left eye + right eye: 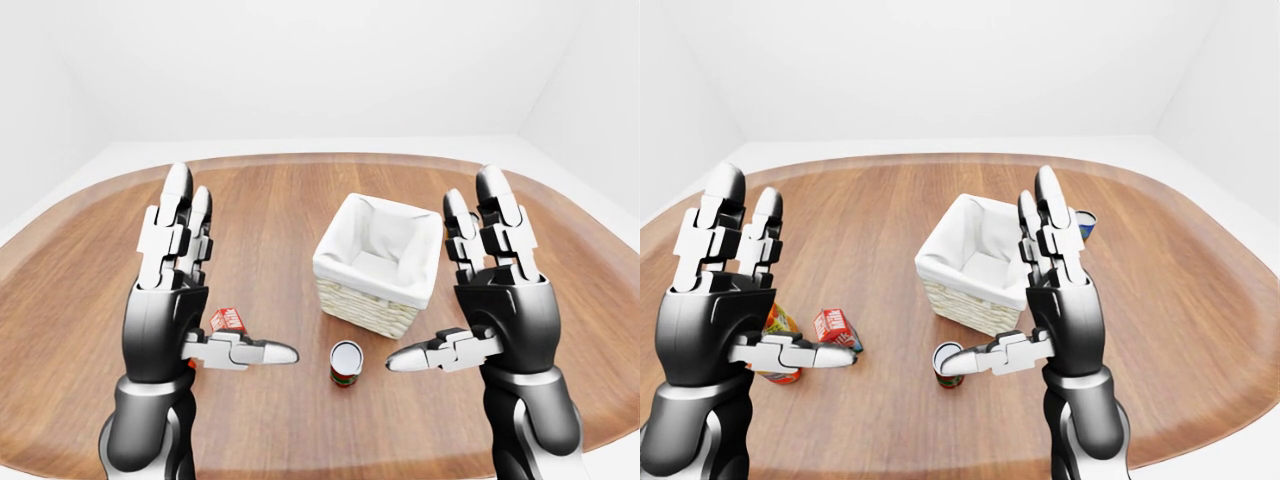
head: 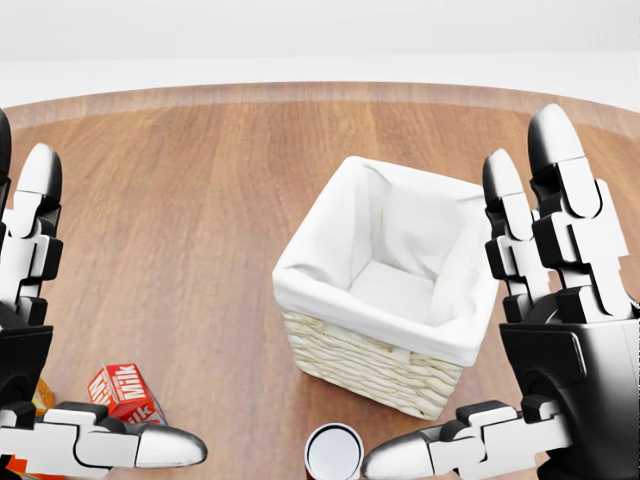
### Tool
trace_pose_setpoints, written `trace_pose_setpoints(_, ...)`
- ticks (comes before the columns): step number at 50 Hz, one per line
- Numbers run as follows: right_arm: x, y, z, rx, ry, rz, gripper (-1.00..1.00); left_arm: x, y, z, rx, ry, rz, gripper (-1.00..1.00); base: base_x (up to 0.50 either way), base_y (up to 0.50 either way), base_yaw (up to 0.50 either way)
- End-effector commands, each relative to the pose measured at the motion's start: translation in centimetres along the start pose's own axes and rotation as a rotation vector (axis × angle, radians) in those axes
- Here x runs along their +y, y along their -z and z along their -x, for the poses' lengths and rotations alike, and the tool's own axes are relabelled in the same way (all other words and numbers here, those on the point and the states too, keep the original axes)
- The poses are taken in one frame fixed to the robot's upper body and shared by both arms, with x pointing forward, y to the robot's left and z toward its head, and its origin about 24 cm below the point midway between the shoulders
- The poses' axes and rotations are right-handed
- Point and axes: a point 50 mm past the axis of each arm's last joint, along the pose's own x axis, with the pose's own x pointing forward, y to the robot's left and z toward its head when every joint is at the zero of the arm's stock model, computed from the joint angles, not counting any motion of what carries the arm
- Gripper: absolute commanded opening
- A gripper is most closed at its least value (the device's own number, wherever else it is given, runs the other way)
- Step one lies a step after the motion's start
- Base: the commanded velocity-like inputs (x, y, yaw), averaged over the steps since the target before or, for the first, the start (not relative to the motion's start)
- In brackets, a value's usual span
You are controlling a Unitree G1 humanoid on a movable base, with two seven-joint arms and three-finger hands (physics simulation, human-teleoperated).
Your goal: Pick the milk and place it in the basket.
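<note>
The red milk carton [image 2: 122,392] lies on the wooden table [image 2: 200,200] at the bottom left of the head view, partly behind my left thumb. The wicker basket [image 2: 350,362] with a white liner stands right of centre and holds nothing. My left hand [image 2: 118,300] is raised above and left of the carton, fingers spread open, not touching it. My right hand [image 2: 462,290] is raised on the basket's right side, also open and holding nothing.
A red and green tin can [image 2: 333,452] stands at the bottom edge, just below the basket. An orange juice carton [image 1: 780,320] and an orange bottle [image 1: 780,375] sit left of the milk. A blue can [image 1: 1085,222] shows behind my right hand.
</note>
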Motion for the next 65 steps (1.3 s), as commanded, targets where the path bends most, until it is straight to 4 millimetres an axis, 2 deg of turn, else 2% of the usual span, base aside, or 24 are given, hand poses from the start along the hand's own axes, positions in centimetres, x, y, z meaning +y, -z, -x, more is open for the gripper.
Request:
trace_pose_setpoints(1,0.1,0.2,0.1,0.011,-0.005,-0.005,1.0,0.3,0.6,0.0,0.025,-0.012,-0.004,1.0,0.28,0.03,0.0)
trace_pose_setpoints(9,0.2,0.7,0.1,0.035,-0.007,-0.012,1.0,0.7,1.2,0.0,0.045,-0.023,-0.001,1.0,0.28,0.03,0.0)
trace_pose_setpoints(16,0.2,0.6,0.1,0.028,-0.007,-0.013,1.0,0.6,0.5,-0.1,0.015,0.001,-0.006,1.0,0.28,0.03,0.0)
trace_pose_setpoints(22,0.3,0.9,0.2,0.046,-0.011,0.002,1.0,1.1,1.4,-0.8,0.039,-0.003,-0.045,1.0,0.18,0.02,0.0)
trace_pose_setpoints(26,0.3,0.9,0.2,0.046,-0.012,0.003,1.0,1.3,2.9,-0.9,0.108,0.003,-0.108,1.0,0.0,0.0,0.0)
trace_pose_setpoints(34,0.3,0.7,0.2,0.039,-0.011,0.005,1.0,1.8,4.3,-0.7,0.207,0.117,-0.246,1.0,0.0,0.0,0.0)
trace_pose_setpoints(36,0.3,0.6,0.2,0.034,-0.012,0.006,1.0,1.6,3.8,-0.6,0.187,0.169,-0.227,1.0,0.0,0.0,0.0)
trace_pose_setpoints(42,0.4,0.7,0.1,0.036,-0.012,0.006,1.0,2.3,6.1,0.2,0.327,0.18,-0.323,1.0,0.0,0.0,0.0)
trace_pose_setpoints(49,0.3,0.7,0.1,0.036,-0.009,0.006,1.0,2.8,9.1,1.7,0.494,0.191,-0.33,1.0,0.0,0.0,0.0)
trace_pose_setpoints(65,0.3,0.6,0.2,0.034,-0.007,0.003,1.0,3.1,11.6,2.3,0.565,0.185,-0.346,1.0,0.0,0.0,0.0)
